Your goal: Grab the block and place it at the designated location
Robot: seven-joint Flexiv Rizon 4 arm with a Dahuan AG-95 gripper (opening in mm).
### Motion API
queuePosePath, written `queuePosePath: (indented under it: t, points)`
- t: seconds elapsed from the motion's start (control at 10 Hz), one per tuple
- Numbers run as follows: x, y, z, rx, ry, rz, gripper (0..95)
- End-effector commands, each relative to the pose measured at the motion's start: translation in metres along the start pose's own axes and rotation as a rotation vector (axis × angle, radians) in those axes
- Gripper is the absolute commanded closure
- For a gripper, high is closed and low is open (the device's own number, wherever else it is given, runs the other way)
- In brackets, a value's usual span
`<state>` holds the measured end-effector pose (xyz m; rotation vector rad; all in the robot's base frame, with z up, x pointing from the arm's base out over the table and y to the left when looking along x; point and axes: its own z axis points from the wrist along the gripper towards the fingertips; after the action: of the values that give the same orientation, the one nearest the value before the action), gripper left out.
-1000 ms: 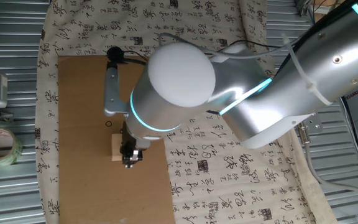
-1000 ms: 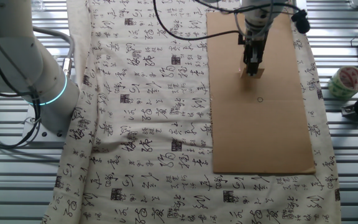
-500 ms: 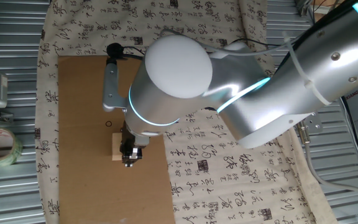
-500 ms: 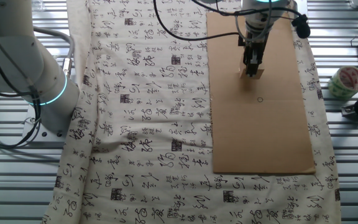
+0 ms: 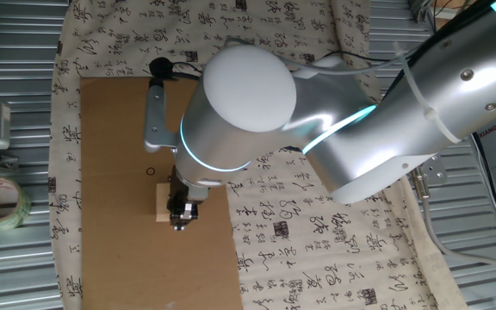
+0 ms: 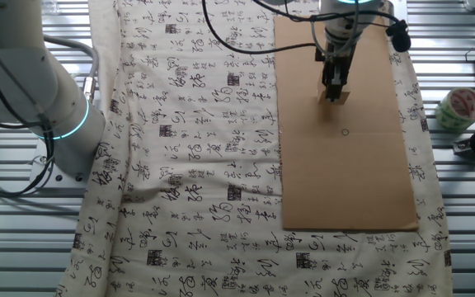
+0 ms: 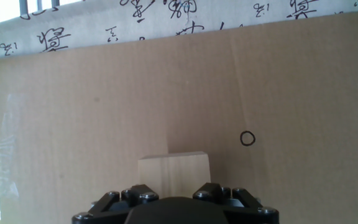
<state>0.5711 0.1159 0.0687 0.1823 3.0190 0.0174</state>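
Hand view: pincer [image 7: 174, 194] straddles block [image 7: 173, 173], grip closed; carry it toward circle [image 7: 247, 138].

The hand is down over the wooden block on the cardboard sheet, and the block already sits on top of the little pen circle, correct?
Not quite. The block is held in the air, off to the side of the pen circle, not on it; the hand view shows bare cardboard sheet between them. The hand is up, holding the block above the cardboard.
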Motion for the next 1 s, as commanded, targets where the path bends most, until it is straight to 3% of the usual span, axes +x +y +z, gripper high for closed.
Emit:
queuePosePath:
  t: [0.1,1.0]
  points:
    - [-0.0007,0.0002,0.0007,-0.002,0.000,0.001,95.0]
    - [-0.0020,-0.0003,0.0009,0.003,-0.001,-0.006,95.0]
